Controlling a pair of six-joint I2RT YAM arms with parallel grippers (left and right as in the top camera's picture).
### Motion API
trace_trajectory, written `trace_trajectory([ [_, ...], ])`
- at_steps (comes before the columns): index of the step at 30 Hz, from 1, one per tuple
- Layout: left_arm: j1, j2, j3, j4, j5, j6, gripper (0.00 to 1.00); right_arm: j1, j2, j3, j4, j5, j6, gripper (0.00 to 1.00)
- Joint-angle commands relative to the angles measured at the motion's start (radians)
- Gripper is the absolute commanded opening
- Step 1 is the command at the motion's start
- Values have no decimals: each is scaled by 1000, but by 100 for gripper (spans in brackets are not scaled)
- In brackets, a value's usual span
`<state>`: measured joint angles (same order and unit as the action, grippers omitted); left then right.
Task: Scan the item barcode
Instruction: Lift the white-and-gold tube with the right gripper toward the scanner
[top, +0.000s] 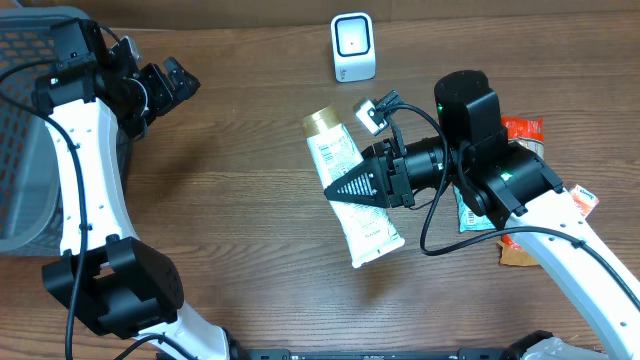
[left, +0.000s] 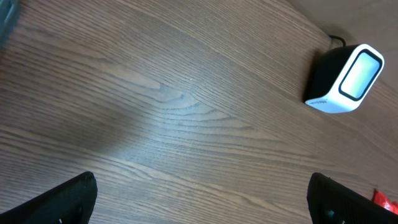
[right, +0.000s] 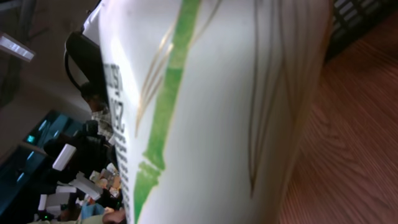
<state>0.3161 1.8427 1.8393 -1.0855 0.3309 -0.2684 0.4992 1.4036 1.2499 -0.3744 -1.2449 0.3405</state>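
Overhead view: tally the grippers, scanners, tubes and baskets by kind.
Grippers: 2, left gripper and right gripper
Scanner: 1
Tube: 1
Basket: 1
Total: 5

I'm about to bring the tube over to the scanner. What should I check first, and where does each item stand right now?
1. Grip: the right gripper is shut across the middle of the tube. ok.
2. Path: only bare table lies between the tube's gold cap and the scanner. ok.
3. Scanner ready: it stands upright with its window lit. ok.
4. Barcode side: printed text faces up in the overhead view, and a barcode is visible near the gold cap. ok.
5. Left gripper: open, empty, off by the basket, out of the way. ok.
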Motion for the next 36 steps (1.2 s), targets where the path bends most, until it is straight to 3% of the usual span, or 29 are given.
trace_trajectory([
  [1,3,1,26,-2,-9,25,100,0,-37,27,-2,15,8,22],
  [9,3,1,26,-2,-9,25,100,-24,-21,27,-119,244,-88,19],
  [19,3,1,26,-2,-9,25,100,-24,65,80,-277,432,-207,23],
  [24,3,1,26,-2,-9,25,100,-26,144,369,-564,614,-319,24],
  [30,3,1,26,-2,-9,25,100,-26,340,896,-942,797,-448,24],
  [33,3,1,26,-2,-9,25,100,-26,437,1086,-1020,917,-483,25],
  [36,3,1,26,-2,-9,25,100,-25,494,1131,-1008,985,-603,27],
])
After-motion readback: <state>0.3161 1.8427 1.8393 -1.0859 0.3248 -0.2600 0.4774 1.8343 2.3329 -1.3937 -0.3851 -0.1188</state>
